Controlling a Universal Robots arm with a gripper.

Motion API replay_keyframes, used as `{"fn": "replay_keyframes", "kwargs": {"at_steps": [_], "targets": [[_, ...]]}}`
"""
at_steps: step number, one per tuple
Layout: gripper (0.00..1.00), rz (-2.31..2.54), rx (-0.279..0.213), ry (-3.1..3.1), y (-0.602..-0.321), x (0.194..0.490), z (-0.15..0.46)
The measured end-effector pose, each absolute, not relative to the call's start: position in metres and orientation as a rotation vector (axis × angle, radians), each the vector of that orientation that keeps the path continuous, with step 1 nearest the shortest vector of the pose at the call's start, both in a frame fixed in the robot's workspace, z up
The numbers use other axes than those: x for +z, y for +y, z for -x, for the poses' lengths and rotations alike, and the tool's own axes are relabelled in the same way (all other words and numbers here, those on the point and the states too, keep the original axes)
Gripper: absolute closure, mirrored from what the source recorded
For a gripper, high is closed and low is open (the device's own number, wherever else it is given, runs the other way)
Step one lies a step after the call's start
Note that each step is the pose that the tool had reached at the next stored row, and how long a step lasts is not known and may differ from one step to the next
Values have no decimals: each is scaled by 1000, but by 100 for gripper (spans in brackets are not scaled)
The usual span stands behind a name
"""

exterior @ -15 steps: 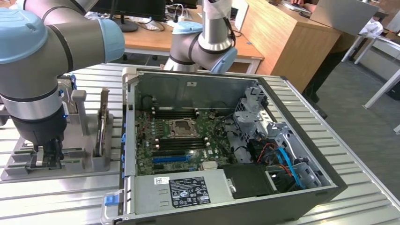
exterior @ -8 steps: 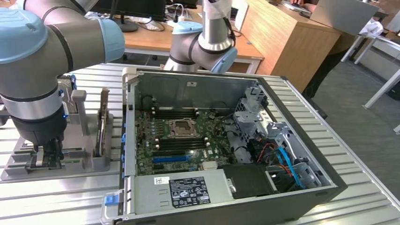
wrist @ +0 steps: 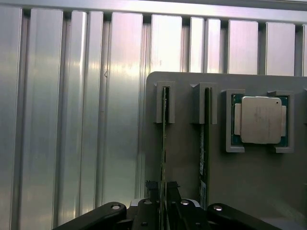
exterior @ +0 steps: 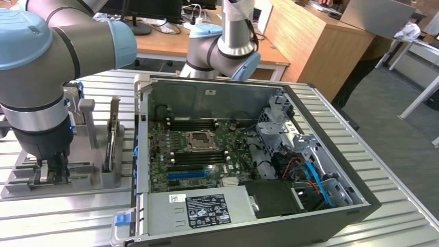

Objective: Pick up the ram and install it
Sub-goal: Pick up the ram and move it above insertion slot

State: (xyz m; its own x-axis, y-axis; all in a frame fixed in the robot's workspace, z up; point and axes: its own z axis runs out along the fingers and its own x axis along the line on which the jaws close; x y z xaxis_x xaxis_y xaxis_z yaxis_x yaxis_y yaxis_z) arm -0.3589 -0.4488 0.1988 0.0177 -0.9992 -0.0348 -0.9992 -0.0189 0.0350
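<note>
Two rams stand on edge in slots of a grey holder (wrist: 249, 182); each is a thin green stick. My gripper (wrist: 163, 194) is down astride the middle of one ram (wrist: 164, 120), the stick closest to the holder's edge. The other ram (wrist: 203, 139) stands parallel beside it, untouched. In the exterior view my gripper (exterior: 51, 172) is low over the grey holder (exterior: 89, 180) at the exterior view's left, and it hides the stick there. The open computer case (exterior: 329, 170) lies to the right, its motherboard showing dark memory slots (exterior: 195, 124).
A square silver processor chip (wrist: 261, 120) sits in a pocket of the holder beyond the two sticks. A thin upright plate (exterior: 112, 136) stands in the holder between my arm and the case wall. The ribbed metal table (wrist: 72, 120) lies all around.
</note>
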Motion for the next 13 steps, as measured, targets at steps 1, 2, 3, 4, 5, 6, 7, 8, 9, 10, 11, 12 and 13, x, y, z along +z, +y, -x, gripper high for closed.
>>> {"fn": "replay_keyframes", "kwargs": {"at_steps": [1, 2, 3, 4, 5, 6, 7, 8, 9, 10, 11, 12, 13], "targets": [[78, -2241, -78, -2200, -449, 199, 359], [78, -2241, -78, -2200, -449, 199, 359], [78, -2241, -78, -2200, -449, 199, 359], [78, -2241, -78, -2200, -449, 199, 359], [78, -2241, -78, -2200, -449, 199, 359], [78, -2241, -78, -2200, -449, 199, 359], [78, -2241, -78, -2200, -449, 199, 359], [78, -2241, -78, -2200, -449, 199, 359], [78, -2241, -78, -2200, -449, 199, 359], [78, -2241, -78, -2200, -449, 199, 359], [78, -2241, -78, -2200, -449, 200, 359], [78, -2241, -78, -2200, -449, 200, 359], [78, -2241, -78, -2200, -449, 201, 359]]}}
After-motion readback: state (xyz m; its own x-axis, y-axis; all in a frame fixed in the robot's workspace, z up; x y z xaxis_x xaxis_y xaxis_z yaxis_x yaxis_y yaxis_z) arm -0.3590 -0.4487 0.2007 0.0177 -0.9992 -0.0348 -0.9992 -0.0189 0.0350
